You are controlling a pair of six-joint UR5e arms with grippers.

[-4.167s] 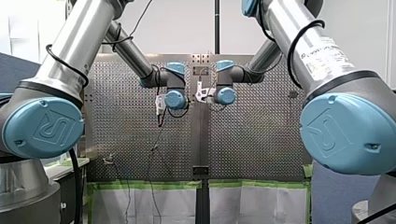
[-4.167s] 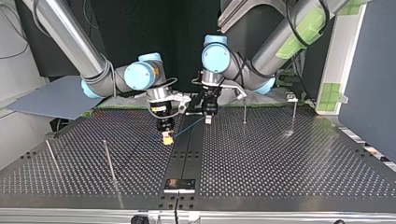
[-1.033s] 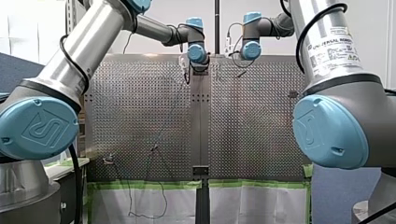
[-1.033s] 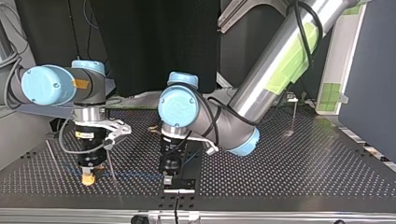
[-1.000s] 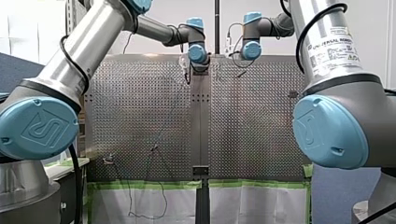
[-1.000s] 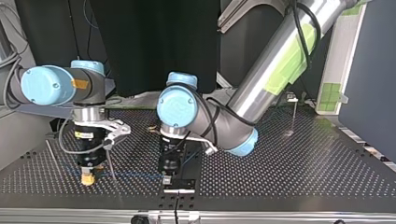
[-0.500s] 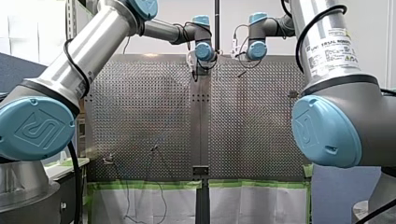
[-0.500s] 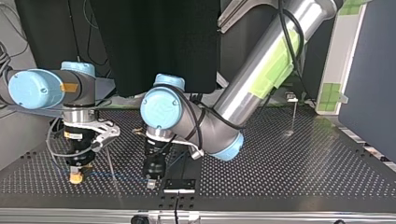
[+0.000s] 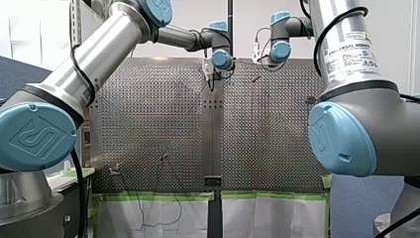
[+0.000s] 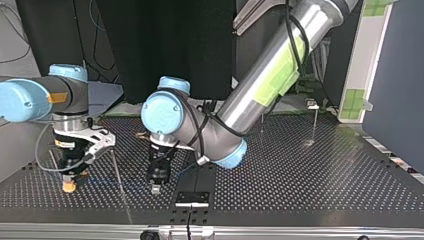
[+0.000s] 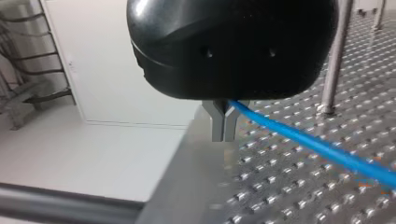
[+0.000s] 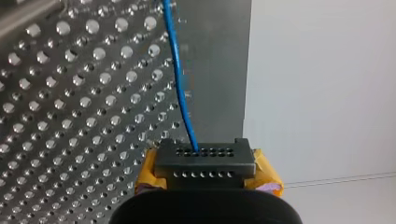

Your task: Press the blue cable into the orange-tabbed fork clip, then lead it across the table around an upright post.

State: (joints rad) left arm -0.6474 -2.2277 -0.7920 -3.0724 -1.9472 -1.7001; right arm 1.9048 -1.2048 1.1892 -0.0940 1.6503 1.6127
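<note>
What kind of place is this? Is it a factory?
Probably a robot lab or test bench, not a factory. My left arm and my right arm reach over a perforated metal table with an upright post, and a blue cable runs over it.

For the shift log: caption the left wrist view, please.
My left gripper shut on the cable, which runs out over the table, with a post beyond it.

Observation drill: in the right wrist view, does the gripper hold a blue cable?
Yes, my right gripper is shut on the blue cable.
</note>
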